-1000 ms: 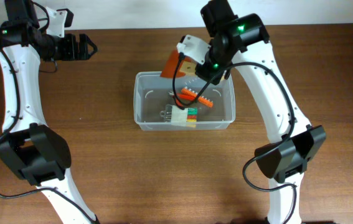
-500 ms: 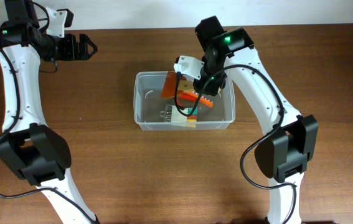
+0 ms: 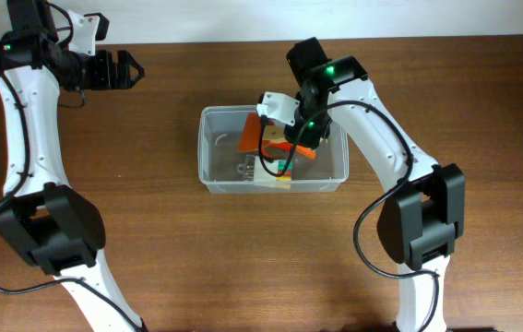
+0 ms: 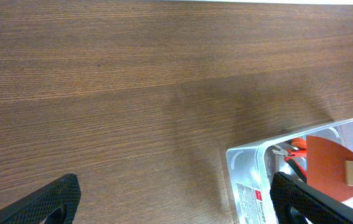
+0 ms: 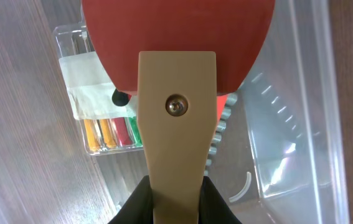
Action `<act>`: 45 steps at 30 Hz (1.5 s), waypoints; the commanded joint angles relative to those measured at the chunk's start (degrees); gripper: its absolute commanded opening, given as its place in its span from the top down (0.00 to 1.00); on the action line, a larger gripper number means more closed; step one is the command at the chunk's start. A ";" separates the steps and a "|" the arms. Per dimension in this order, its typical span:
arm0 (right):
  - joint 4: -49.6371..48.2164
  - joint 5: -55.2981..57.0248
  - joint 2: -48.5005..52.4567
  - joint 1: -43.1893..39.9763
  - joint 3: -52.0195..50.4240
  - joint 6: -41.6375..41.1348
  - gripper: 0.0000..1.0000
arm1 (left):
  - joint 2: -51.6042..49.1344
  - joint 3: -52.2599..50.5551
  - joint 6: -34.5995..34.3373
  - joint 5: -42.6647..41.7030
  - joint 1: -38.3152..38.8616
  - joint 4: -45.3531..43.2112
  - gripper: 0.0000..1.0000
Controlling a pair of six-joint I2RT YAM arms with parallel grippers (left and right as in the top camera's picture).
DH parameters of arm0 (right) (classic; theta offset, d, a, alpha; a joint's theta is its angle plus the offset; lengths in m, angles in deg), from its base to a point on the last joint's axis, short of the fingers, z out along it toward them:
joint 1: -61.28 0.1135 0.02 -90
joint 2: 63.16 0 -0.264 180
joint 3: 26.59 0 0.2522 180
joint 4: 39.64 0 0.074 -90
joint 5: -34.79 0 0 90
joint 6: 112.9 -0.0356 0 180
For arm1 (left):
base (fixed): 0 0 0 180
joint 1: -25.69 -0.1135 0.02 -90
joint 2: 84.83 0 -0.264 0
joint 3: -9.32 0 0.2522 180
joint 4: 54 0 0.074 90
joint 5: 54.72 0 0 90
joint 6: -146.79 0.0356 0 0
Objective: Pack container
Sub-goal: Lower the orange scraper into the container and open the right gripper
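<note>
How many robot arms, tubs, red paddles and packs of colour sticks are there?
robot arms: 2, the left arm and the right arm
clear tub: 1
red paddle: 1
pack of coloured sticks: 1
total: 5

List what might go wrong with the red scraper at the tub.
The right end effector grips the red scraper only by its handle, so the blade may twist if it hits the orange comb or the pack of coloured sticks. Pressing down might also shove the container sideways.
</note>
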 commanded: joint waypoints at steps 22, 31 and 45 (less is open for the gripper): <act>-0.96 -2.01 4.79 -2.73 -0.22 -0.07 0.75 | 0.04 0.92 -0.52 0.00 -0.17 -0.09 0.01; 1.33 -2.01 4.42 -2.69 0.90 -3.48 0.58 | 0.04 0.92 -0.52 0.00 -0.17 -0.09 0.01; 25.86 0.26 1.22 -3.67 32.61 -12.11 0.01 | 0.04 0.92 -0.52 0.00 -0.17 -0.09 0.01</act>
